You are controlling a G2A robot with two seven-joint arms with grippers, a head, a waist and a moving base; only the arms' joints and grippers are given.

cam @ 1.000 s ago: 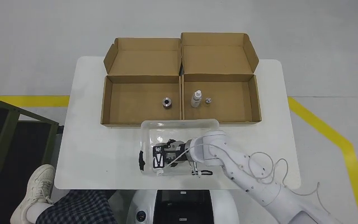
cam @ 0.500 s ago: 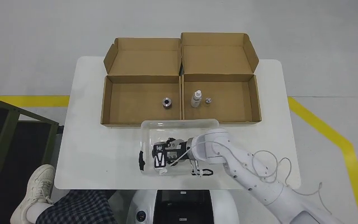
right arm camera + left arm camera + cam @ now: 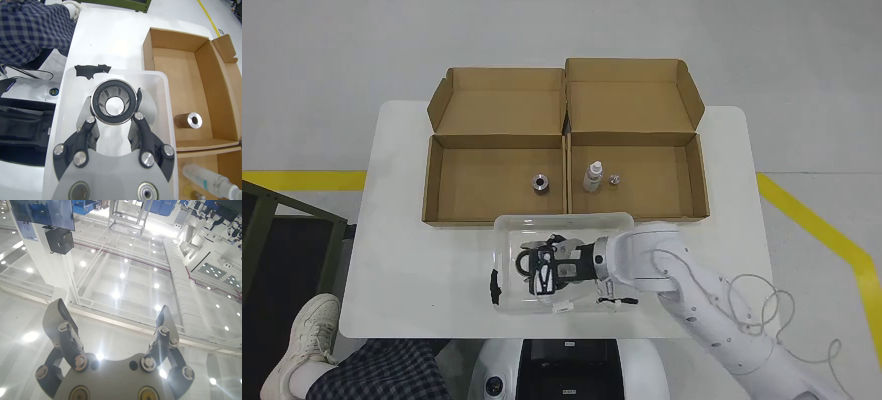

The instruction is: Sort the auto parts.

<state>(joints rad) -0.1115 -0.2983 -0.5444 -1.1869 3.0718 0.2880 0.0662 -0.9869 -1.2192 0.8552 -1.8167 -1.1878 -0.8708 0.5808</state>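
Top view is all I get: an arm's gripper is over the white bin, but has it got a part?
Observer: Yes. The right gripper is shut on a bearing, a hollow metal sleeve with a black ring at its end.
Operator: And the other arm?
Observer: The left gripper is open, pointing up at the ceiling.
Operator: What's that part in the left box?
Observer: A metal cylinder with a bore through it, standing on its end.
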